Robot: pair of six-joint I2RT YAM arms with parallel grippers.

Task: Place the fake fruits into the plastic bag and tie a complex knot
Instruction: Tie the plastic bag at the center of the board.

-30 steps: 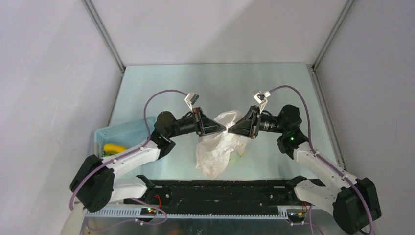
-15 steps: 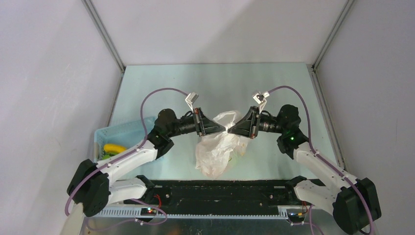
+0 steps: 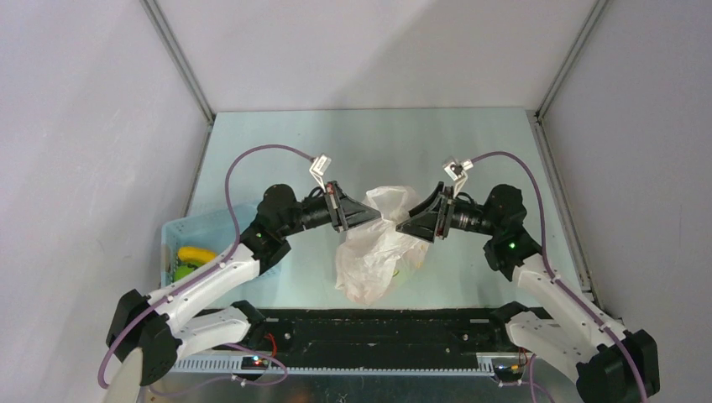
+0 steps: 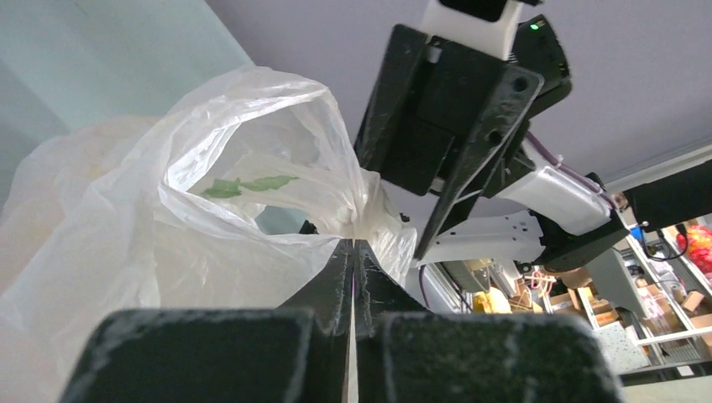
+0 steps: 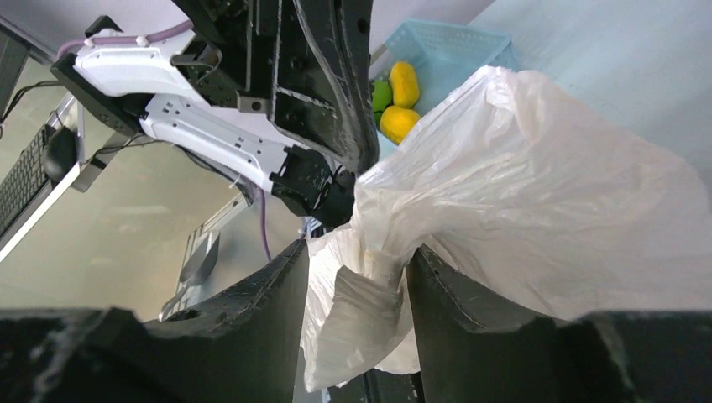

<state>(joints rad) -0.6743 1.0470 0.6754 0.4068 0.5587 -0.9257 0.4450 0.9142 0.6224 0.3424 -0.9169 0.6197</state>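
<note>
Film bunches between my pincers: the plastic bag [image 3: 376, 256] sits at the middle of the desk [image 3: 336, 143], closer to the near edge than to the far one. Its long axis runs from the gathered neck, held up off the desk, down toward the near edge, leaning slightly left. The rounded closed end points at my bases. A loose loop of handle stands above the neck, on its far side. I cannot tell whether the neck is tied.

My left pincer [image 3: 379, 220] is closed tight, its tips pressed together on a pinch of the bag's neck. My right pincer [image 3: 400, 227] comes in from the opposite side with its fingers standing apart. A crumpled tail of the bag lies in the gap between them, loose rather than squeezed. The two pincers face each other almost tip to tip across the neck, so each crowds the other's side of it.

A green mark shows through the film in the left wrist view.

A light blue basket [image 3: 210, 225] sits by the left edge of the desk, well apart from the bag and partly behind my left forearm. Fake fruits [image 5: 401, 102] lie in it, yellow ones and a green one. A purple cable [image 3: 252, 164] arches over each wrist.
</note>
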